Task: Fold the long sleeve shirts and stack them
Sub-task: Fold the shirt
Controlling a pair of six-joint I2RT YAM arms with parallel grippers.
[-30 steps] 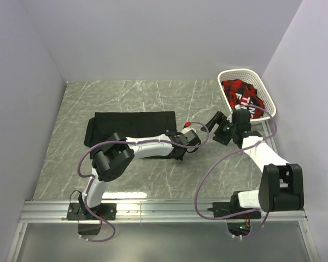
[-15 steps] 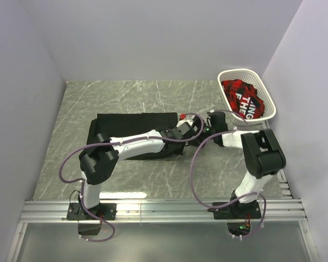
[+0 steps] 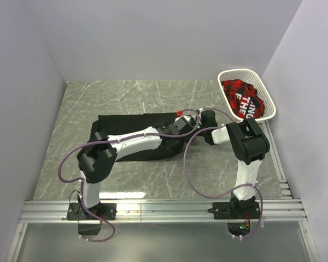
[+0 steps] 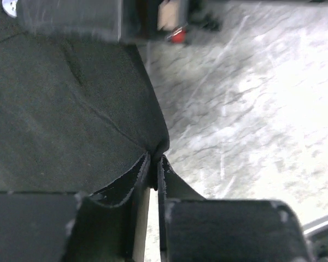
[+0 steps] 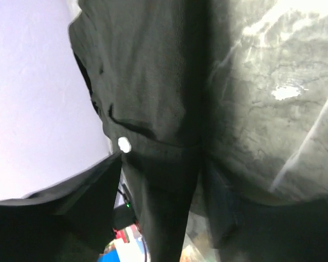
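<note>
A black long sleeve shirt lies folded flat on the marble table, left of centre. My left arm reaches across it. My left gripper is at the shirt's right edge. In the left wrist view, the left gripper is shut on a pinch of the black fabric at that edge. My right gripper is just right of the left one. In the right wrist view, the right gripper has a band of black shirt fabric with a white button filling the gap between its fingers.
A white basket stands at the far right and holds a red plaid garment. Lilac walls close in the table on the left, back and right. A metal rail runs along the near edge.
My right arm has swung left from beside the basket to the shirt's right edge. My left gripper has moved a little farther back along that edge.
</note>
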